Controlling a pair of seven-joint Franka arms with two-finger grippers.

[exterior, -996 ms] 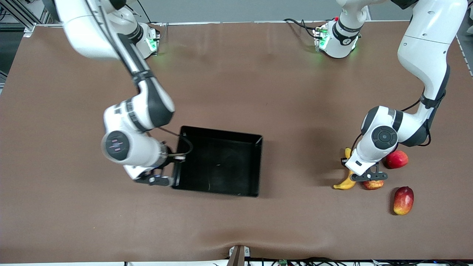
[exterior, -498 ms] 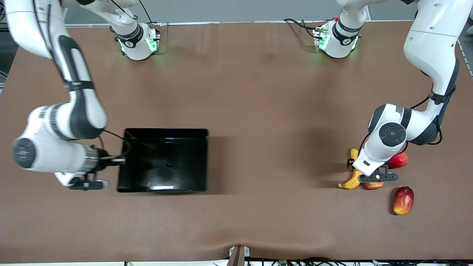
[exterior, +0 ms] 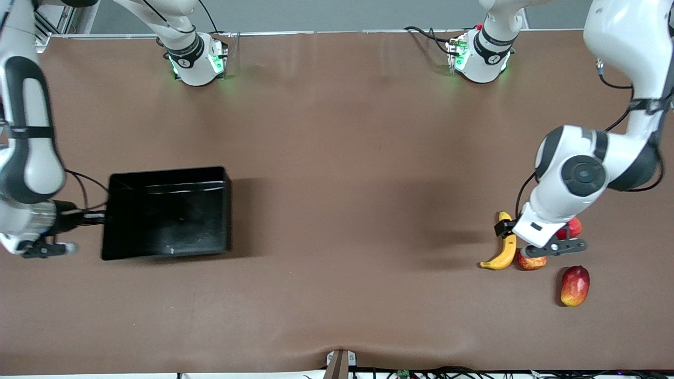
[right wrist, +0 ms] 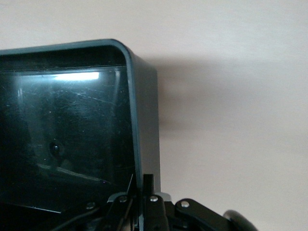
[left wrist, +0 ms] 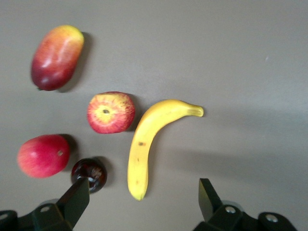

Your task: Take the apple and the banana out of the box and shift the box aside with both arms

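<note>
Box [exterior: 166, 212] is held up empty over the right arm's end of the counter [exterior: 337, 158]; right gripper [right wrist: 142, 192] has its fingers pinched on the wall at that end — long axis runs along the counter; any further move is this arm's job. Left gripper [left wrist: 144, 204] hovers over the banana [exterior: 504, 246], fingers wide, empty; apple [exterior: 531, 260] just beside the banana.

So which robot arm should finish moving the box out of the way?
The right one, probably. Its gripper is shut on the box wall at its end of the table. The left gripper hangs open over the banana and apple, well away from the box.
</note>
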